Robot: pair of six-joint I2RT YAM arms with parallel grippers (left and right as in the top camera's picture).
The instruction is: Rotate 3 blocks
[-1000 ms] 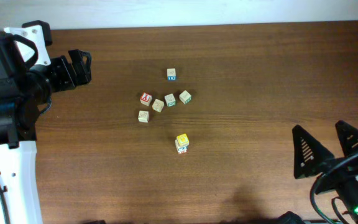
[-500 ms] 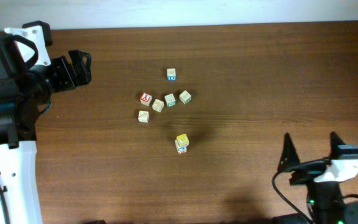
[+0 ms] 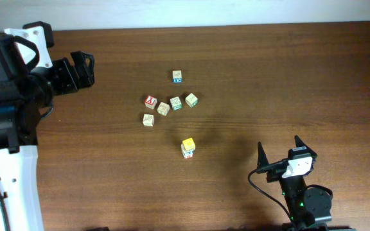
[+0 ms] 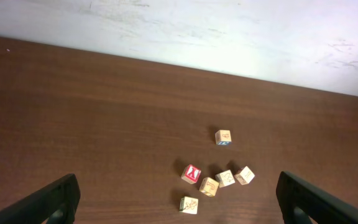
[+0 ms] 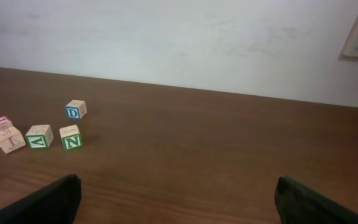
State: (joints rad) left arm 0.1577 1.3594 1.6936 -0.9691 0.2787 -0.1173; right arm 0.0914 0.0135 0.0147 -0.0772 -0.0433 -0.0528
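Observation:
Several small wooden blocks lie mid-table. A yellow-topped stack of blocks sits alone, nearest the front. Behind it is a cluster: two green-marked blocks (image 3: 176, 103) (image 3: 191, 100), two pale blocks (image 3: 164, 108) (image 3: 148, 120) and a red-faced cube (image 3: 150, 101). A blue-marked cube (image 3: 176, 77) stands apart at the back. My left gripper (image 3: 89, 69) hovers open far to their left, holding nothing. My right gripper (image 3: 279, 148) is open and empty at the front right, well clear of the yellow block. The right wrist view shows the green V (image 5: 39, 135) and N (image 5: 71, 137) blocks.
The left arm's black and white body (image 3: 11, 96) fills the left edge. The right arm's base (image 3: 304, 199) sits at the front edge. A white wall (image 4: 229, 31) runs behind the table's far edge. Bare wood lies between both grippers and the blocks.
My right arm has swung in from the right edge to the front middle-right, with its fingers now pointing up the table. The left arm and the blocks have not moved.

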